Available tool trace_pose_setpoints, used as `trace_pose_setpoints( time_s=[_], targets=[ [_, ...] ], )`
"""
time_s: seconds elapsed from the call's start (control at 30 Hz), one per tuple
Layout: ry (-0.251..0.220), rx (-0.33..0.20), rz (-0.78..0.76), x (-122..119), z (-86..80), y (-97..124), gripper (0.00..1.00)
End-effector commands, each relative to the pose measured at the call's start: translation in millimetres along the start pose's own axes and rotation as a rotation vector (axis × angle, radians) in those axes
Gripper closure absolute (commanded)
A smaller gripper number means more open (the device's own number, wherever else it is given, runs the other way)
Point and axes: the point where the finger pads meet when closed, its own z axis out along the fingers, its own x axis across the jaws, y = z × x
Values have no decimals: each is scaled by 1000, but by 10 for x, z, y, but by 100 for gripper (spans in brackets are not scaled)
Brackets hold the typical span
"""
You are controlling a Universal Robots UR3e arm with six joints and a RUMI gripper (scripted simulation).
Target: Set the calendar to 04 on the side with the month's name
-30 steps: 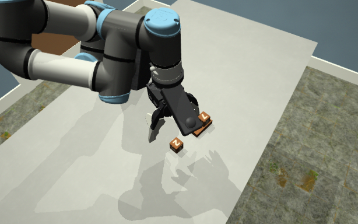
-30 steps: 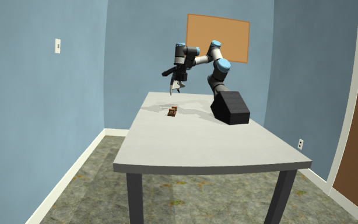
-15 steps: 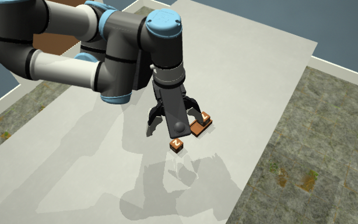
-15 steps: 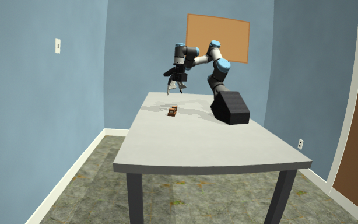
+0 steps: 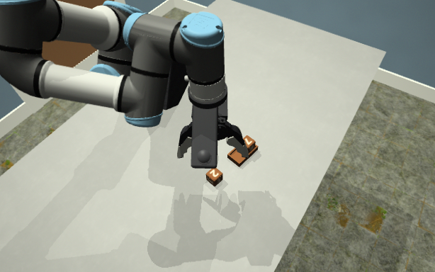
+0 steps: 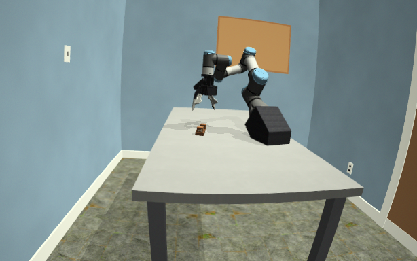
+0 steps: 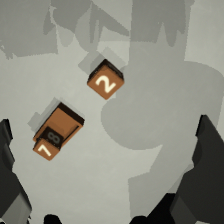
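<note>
1. The gripper (image 5: 212,155) (image 6: 204,109) (image 7: 102,119) hangs above the table (image 5: 283,106) (image 6: 238,163) (image 7: 100,185), its jaws spread fully wide and holding nothing.
2. The loose cube (image 5: 214,176) (image 6: 203,125) (image 7: 105,80) lies on the table, a 2 on its top face. In the wrist view it appears between the two fingers from side to side, but beyond their tips; the fingers are well above it.
3. The tray (image 5: 237,157) (image 6: 200,134) (image 7: 65,121) is near that cube, apart from it, and off toward one finger's side.
4. The tray cube (image 5: 249,142) (image 6: 200,129) (image 7: 46,149) sits at one end of the tray, showing a 7 on top and an 8 on a side.
</note>
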Motion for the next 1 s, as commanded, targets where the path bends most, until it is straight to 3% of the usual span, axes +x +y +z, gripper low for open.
trace_pose_setpoints(
  time_s=[0.0,0.97],
  targets=[
    [11,6,175,-1,5,-9,0],
    [9,9,690,3,46,24,0]
  ],
)
